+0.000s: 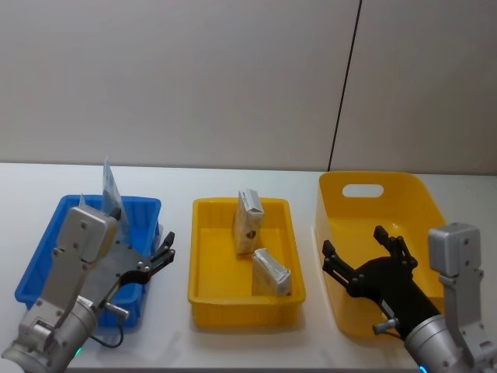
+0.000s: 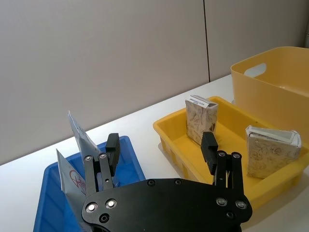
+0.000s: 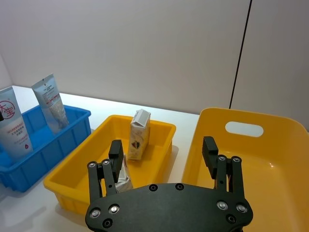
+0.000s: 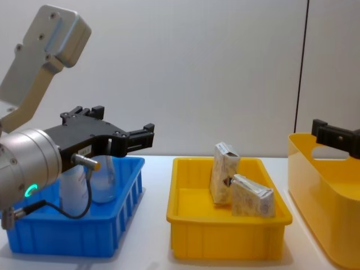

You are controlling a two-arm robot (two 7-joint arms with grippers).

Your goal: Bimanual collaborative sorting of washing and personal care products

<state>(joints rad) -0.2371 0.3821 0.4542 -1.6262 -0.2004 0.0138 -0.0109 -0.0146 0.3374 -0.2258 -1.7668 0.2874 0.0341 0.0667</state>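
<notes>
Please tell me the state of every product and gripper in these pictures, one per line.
Left gripper: open, over the blue bin.
Right gripper: open, over the large yellow bin.
Plain tube: standing, leaning in the blue bin.
Red-circle tube: standing in the blue bin.
First beige pack: upright in the yellow tray.
Second beige pack: tilted, in the yellow tray.

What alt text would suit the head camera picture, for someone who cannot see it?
Three plastic bins line a white table: a blue bin with a pale squeeze tube, a shallow yellow tray with two beige speckled soft packs, a deep yellow bin. The left gripper, open, is by the blue bin; the right gripper, open, over the deep one.
</notes>
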